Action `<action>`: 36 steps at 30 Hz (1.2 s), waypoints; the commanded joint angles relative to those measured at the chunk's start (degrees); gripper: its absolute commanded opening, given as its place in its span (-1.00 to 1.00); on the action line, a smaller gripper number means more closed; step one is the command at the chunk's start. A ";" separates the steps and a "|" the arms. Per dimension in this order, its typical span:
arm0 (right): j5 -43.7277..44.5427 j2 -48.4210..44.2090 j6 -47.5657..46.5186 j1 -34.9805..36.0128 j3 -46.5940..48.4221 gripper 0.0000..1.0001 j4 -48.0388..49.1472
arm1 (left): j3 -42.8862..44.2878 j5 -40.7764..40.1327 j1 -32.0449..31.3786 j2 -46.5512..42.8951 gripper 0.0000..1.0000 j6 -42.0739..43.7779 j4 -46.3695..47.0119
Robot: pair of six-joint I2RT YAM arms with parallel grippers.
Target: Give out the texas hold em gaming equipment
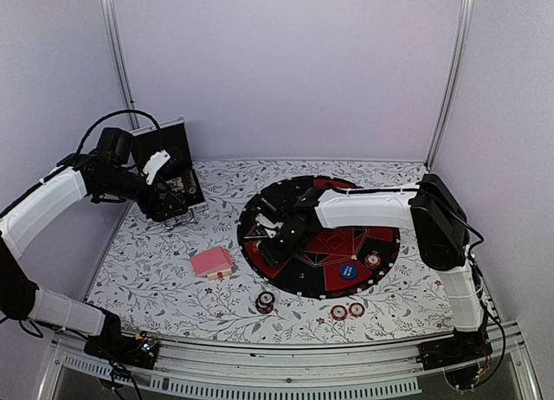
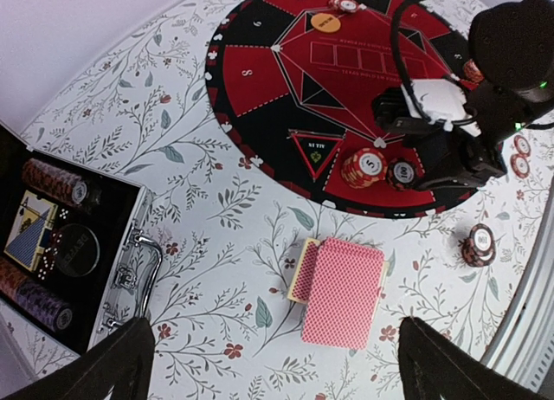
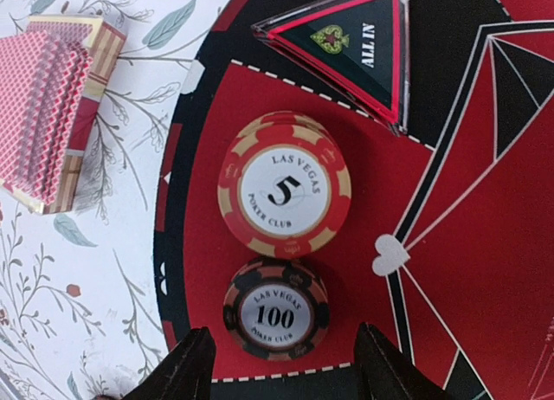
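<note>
A pink-backed card deck [image 1: 212, 262] lies on the floral table left of the round poker mat [image 1: 381, 244]. In the left wrist view the deck [image 2: 342, 292] lies well ahead of my open, empty left gripper [image 2: 275, 348]. That gripper [image 1: 169, 201] hovers by the black case [image 1: 173, 158]. My right gripper [image 1: 275, 242] is open over the mat's left part. Its fingers straddle a dark "100" chip stack [image 3: 277, 309] without touching it. A red "5" chip stack [image 3: 284, 195] sits just beyond. A blue button disc [image 1: 348, 271] and an orange one [image 2: 325, 22] lie on the mat.
The open case [image 2: 52, 253] holds chip rows and cards. A triangular "ALL IN" marker [image 3: 355, 45] lies on the mat. A chip stack [image 1: 265, 301] and two red-and-white chips [image 1: 338, 312] lie on the table near the front rail. Another chip [image 1: 372, 261] sits by the blue disc.
</note>
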 commanded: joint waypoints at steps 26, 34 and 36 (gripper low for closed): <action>-7.56 -9.63 3.31 12.65 -9.59 0.72 -1.63 | 1.65 -0.59 -0.55 -1.33 0.99 -0.62 -1.23; -7.86 -7.04 2.25 13.22 -7.60 0.65 -1.90 | 1.77 -0.39 -0.54 -0.72 0.99 -0.71 -1.23; -7.78 -6.47 1.98 13.44 -6.82 0.59 -2.10 | 1.95 -0.32 -0.55 -0.54 0.99 -0.78 -1.23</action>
